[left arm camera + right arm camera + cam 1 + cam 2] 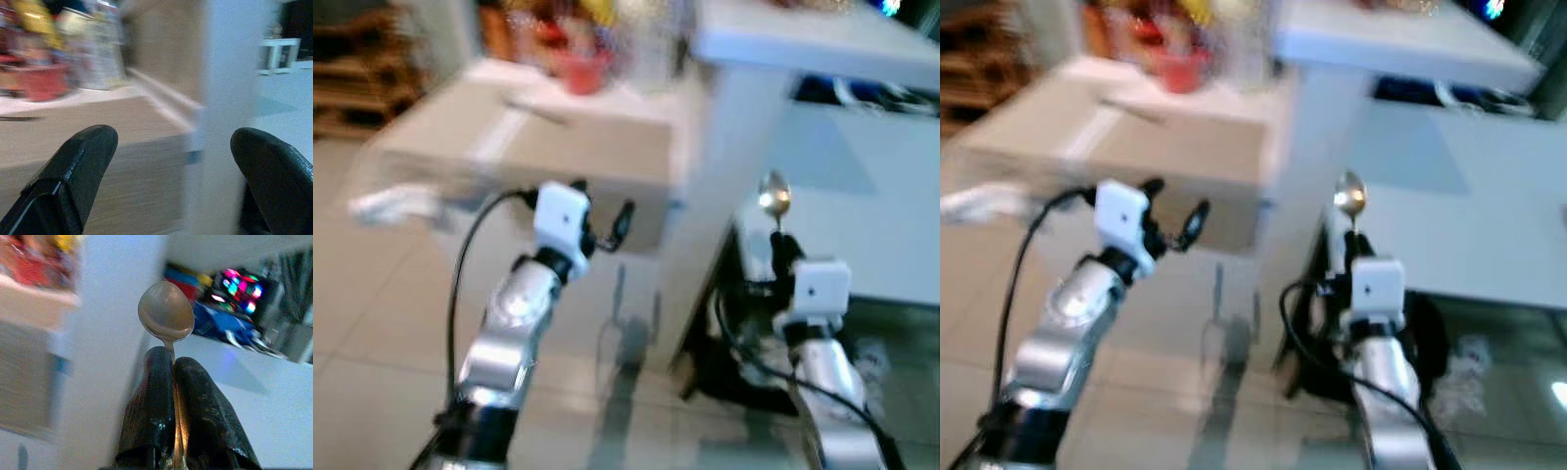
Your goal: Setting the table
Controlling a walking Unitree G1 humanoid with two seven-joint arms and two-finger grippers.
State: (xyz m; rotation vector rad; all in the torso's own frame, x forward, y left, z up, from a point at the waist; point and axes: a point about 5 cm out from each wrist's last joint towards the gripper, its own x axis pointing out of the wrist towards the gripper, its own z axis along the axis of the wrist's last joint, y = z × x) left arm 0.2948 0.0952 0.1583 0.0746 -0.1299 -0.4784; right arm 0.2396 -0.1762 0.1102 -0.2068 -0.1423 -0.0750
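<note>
1. Nearest the camera, the two silver arms reach forward and up over the tiled floor [372, 323]; all views are blurred.
2. Left claw [605, 217] is raised before the beige counter [558, 137], its fingers [73, 171] spread apart and holding nothing.
3. Red container [579, 70] stands on that counter's far part, above the left claw.
4. Right claw [781, 243], right of the counter beside the white desk [862, 196], is clenched on a spoon [166, 313], bowl upright above the fingertips.
</note>
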